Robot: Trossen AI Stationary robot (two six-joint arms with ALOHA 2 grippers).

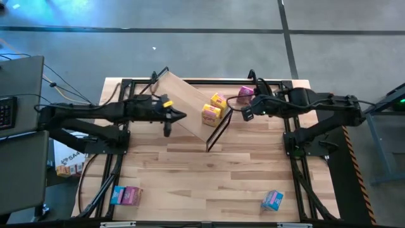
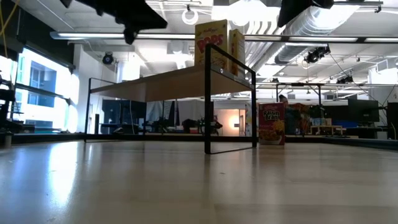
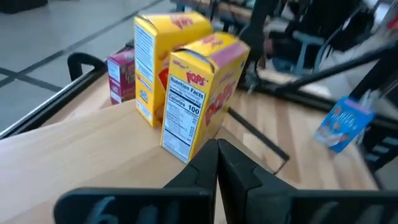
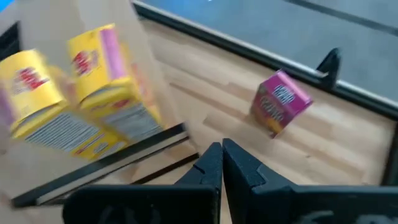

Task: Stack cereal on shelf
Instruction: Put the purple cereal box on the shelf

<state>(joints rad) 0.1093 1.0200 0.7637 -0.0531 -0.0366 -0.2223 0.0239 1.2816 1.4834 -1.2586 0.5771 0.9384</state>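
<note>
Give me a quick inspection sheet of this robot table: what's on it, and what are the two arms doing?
Surface: striped wooden tabletop, inside a black frame.
Job's things: shelf sits askew at the far side; two yellow boxes stand upright on it. One pink box on the table beside the shelf; another pink box and a blue box at the near left corner; one blue box near right.
Clutter: nothing seen.
Grippers: left gripper above the shelf, jaws shut, empty; right gripper beside the shelf's end, jaws shut, empty.
Cables: dark cables trail off the left arm.
Surroundings: grey floor; an open workshop behind.
</note>
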